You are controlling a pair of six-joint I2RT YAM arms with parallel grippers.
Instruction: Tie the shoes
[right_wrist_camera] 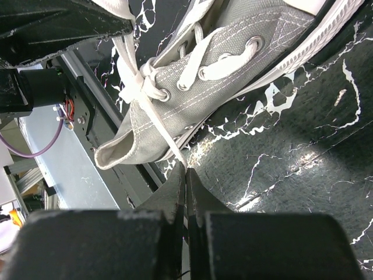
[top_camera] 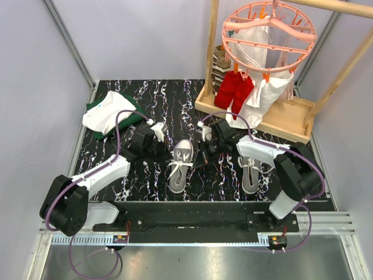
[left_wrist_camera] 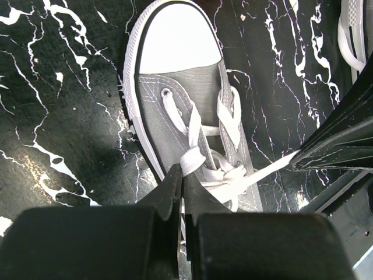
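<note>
Fingers (left_wrist_camera: 169, 192) of left gripper (left_wrist_camera: 180, 178) and right gripper (right_wrist_camera: 185, 174) pinched tight — one lace end (left_wrist_camera: 265, 171) each — same shoe (top_camera: 181, 165)

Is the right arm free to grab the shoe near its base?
Probably not: the right gripper is shut on the lace of the middle shoe, and the other shoe lies partly under that arm.

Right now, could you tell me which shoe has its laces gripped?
The centre shoe: both jaws pinch its laces. The other shoe, at the right arm, lies untouched.
</note>
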